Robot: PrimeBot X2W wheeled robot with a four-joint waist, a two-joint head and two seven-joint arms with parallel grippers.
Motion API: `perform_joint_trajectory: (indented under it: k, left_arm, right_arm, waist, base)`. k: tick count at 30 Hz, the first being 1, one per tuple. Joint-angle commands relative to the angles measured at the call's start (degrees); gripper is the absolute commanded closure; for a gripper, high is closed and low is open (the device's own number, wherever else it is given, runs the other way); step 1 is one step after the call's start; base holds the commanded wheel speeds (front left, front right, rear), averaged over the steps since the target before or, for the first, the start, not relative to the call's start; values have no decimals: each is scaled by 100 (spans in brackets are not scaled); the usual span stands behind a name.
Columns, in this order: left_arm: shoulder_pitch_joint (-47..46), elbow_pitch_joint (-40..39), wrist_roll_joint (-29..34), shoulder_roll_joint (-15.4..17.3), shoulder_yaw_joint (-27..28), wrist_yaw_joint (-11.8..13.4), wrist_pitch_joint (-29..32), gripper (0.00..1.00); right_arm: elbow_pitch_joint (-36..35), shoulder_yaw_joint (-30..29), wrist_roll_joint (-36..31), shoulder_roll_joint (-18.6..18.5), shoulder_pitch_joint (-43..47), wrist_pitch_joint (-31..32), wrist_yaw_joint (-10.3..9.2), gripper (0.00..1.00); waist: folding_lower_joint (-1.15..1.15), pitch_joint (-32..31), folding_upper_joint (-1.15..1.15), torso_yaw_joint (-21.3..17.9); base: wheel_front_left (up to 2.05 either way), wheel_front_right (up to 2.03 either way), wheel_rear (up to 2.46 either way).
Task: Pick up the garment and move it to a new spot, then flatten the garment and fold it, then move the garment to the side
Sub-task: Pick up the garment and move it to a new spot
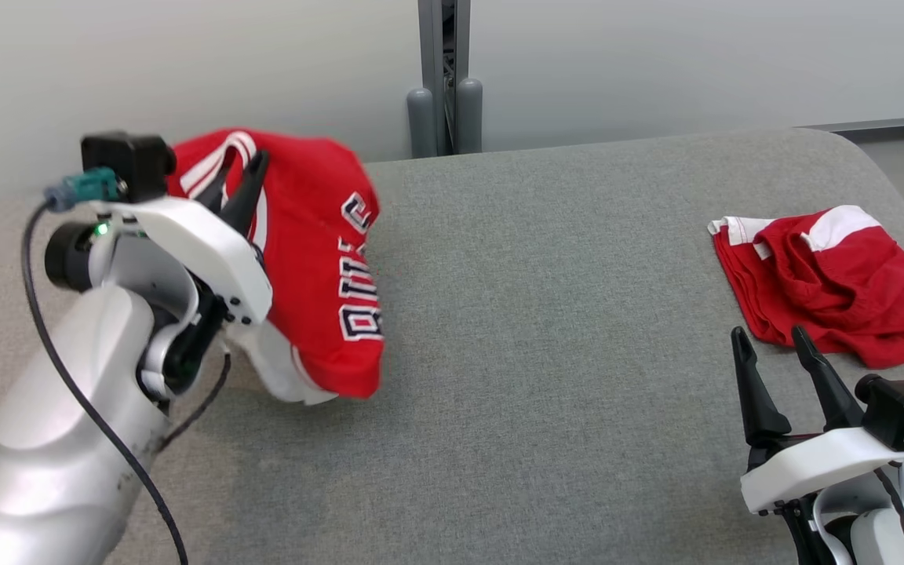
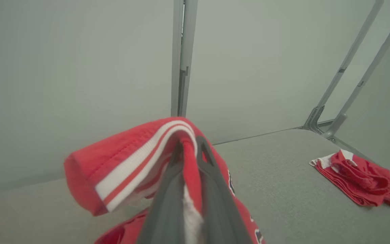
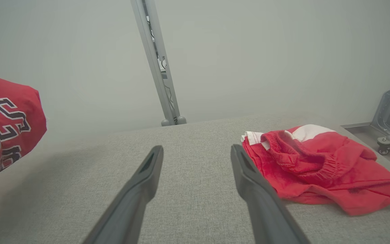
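left pincer (image 1: 240, 169): clenched on the red jersey (image 1: 318, 267) | red jersey: hangs in air above the left end of the desk (image 1: 538, 314) | right pincer (image 1: 781, 353): released, empty, over the desk's right end | red shorts (image 1: 836, 290): crumpled on the desk's right end

Red jersey (image 1: 315, 259): dark white-edged block letters (image 1: 361, 314), sideways across fold. "C" legible; rest broken, unreadable.

The left hand (image 1: 242, 174), at 9 o'clock in the head view, is raised on a bent left forearm (image 1: 67, 392). Its fingers are pinched on the red jersey (image 1: 318, 259) and point toward 1 o'clock. The right hand (image 1: 768, 339), at 4 o'clock, has its fingers spread, pointing roughly to 12 o'clock.
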Motion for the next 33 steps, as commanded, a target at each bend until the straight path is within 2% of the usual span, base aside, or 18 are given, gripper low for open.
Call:
perform_joint_trajectory:
  k: [1, 7, 10, 12, 16, 17, 18, 19, 20, 27, 30, 33]
  left_arm:
    - [144, 160, 76, -51, -41, 85, -124, 100]
    - [359, 896, 25, -547, -124, 245, -489, 100]
    - [361, 1203, 27, -739, -168, 242, -601, 100]
    - [290, 1682, 21, -1043, -236, 192, -768, 100]
    - [161, 2145, 51, -1286, -289, 145, -954, 100]
    - [123, 2286, 59, -1362, -308, 127, -1012, 93]
    - [91, 2431, 64, -1442, -334, 108, -1074, 64]
    - [54, 2556, 79, -1509, -374, 82, -1124, 44]
    - [2, 2669, 104, -1566, -426, 69, -1178, 0]
    - [-212, 3150, 259, -1775, -955, -82, -1464, 0]
    - [-134, 2930, 85, -1792, -1291, -174, -1487, 0]
    - [-56, 2654, -60, -1783, -1657, -101, -1528, 0]
  right_arm:
    - [21, 5, 48, -25, 0, -57, 2, 0]
    - [89, 198, 121, -27, -165, -90, 2, 0]
    - [129, 317, 155, -27, -235, -90, 2, 0]
    - [189, 498, 203, -28, -362, -109, 2, 0]
    - [271, 634, 227, -26, -478, -125, 2, 0]
    - [299, 672, 237, -25, -513, -138, 2, 0]
    - [328, 702, 249, -26, -537, -149, 2, 0]
    - [355, 725, 246, -27, -553, -151, 2, 0]
    - [383, 736, 242, -27, -572, -167, 2, 0]
    - [506, 718, 195, -25, -603, -210, 2, 0]
    - [516, 683, 152, -24, -578, -231, 2, 0]
    - [524, 653, 126, -25, -531, -252, 2, 0]
  waist:
    - [0, 47, 0, -17]
    - [0, 234, 0, -156]
    - [0, 299, 0, -260]
    - [0, 397, 0, -442]
    - [0, 454, 0, -610]
    - [0, 464, 0, -654]
    - [0, 464, 0, -690]
    - [0, 457, 0, -716]
    - [0, 449, 0, -734]
    - [0, 354, 0, -757]
    - [0, 298, 0, -700]
    - [0, 235, 0, -581]
  base:
    - [0, 0, 0]
    - [0, 0, 0]
    - [0, 0, 0]
    - [0, 0, 0]
    - [0, 0, 0]
    - [0, 0, 0]
    - [0, 0, 0]
    - [0, 0, 0]
    - [0, 0, 0]
    - [0, 0, 0]
    - [0, 0, 0]
    - [0, 0, 0]
